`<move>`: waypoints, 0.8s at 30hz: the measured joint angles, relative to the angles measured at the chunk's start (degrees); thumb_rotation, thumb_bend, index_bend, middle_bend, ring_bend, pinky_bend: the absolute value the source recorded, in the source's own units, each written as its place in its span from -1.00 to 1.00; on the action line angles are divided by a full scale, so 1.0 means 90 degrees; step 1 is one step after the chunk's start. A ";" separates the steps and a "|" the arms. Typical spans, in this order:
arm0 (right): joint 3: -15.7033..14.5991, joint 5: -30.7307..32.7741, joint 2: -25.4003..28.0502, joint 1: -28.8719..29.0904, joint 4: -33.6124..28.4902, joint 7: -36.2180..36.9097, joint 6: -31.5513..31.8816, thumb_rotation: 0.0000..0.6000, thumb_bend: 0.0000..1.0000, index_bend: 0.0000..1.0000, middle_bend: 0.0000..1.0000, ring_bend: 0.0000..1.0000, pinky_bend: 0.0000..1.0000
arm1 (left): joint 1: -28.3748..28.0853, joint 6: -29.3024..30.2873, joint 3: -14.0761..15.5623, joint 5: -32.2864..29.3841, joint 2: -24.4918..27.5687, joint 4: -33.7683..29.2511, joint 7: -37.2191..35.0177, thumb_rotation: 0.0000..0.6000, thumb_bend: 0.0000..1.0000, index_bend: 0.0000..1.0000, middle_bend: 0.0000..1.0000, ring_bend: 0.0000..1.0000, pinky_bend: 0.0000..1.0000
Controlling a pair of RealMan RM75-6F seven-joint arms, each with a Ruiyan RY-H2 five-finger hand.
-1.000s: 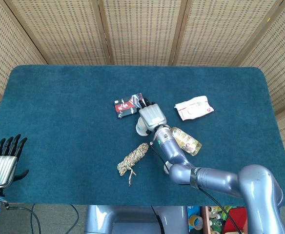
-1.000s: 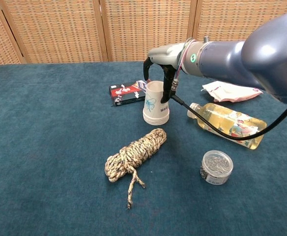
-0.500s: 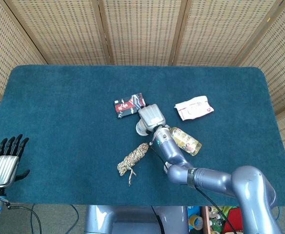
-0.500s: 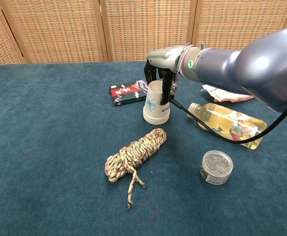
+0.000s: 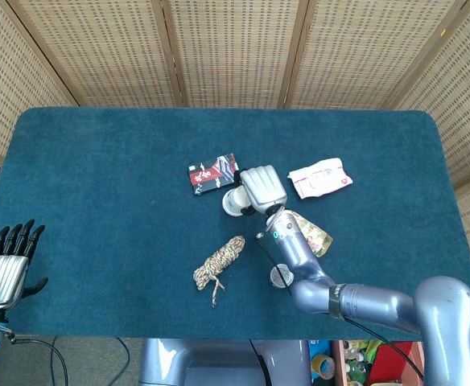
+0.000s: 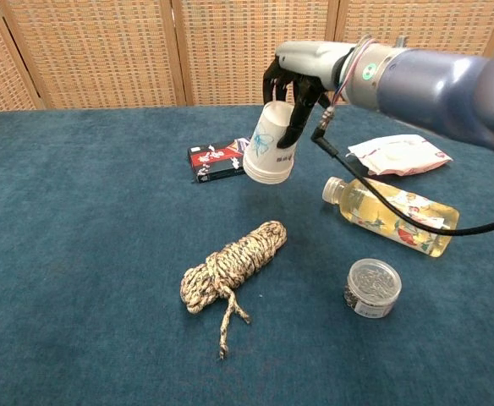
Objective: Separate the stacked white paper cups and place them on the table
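Observation:
The stack of white paper cups, upside down with a blue print on its side, hangs tilted in the air above the table. My right hand grips it from above, dark fingers down its sides. From the head view the right hand covers most of the stack, whose wide rim shows beside it. My left hand stays off the table's left front corner, fingers straight and apart, holding nothing.
A coiled rope lies in front of the cups. A red and black box sits behind them. Right of them lie a bottle of yellow liquid, a small round tin and a white packet.
My right hand closed on the cup stack and lifted it off the table, moving up and slightly right. The stack now tilts. The left hand has not moved.

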 measured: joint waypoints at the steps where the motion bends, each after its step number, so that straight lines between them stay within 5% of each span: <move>1: 0.0047 -0.0020 0.0088 -0.0062 -0.0129 0.0088 0.0051 1.00 -0.45 0.50 0.30 0.11 0.56 | -0.0004 -0.0010 -0.0004 -0.0007 -0.0018 0.0047 -0.0033 1.00 -0.61 -1.00 -1.00 -1.00 -1.00; 18: 0.1549 0.0975 0.1301 -0.1019 -0.2246 0.2474 0.0226 1.00 -0.45 0.50 0.32 0.14 0.59 | -0.0111 -0.0144 -0.0050 -0.0031 -0.0283 0.0516 -0.0410 1.00 -0.59 -1.00 -1.00 -1.00 -1.00; 24: 0.1787 0.1486 0.1515 -0.1147 -0.2536 0.3024 -0.0096 1.00 -0.45 0.50 0.32 0.14 0.59 | -0.0149 -0.0207 -0.0055 -0.0042 -0.0336 0.0623 -0.0569 1.00 -0.59 -1.00 -1.00 -1.00 -1.00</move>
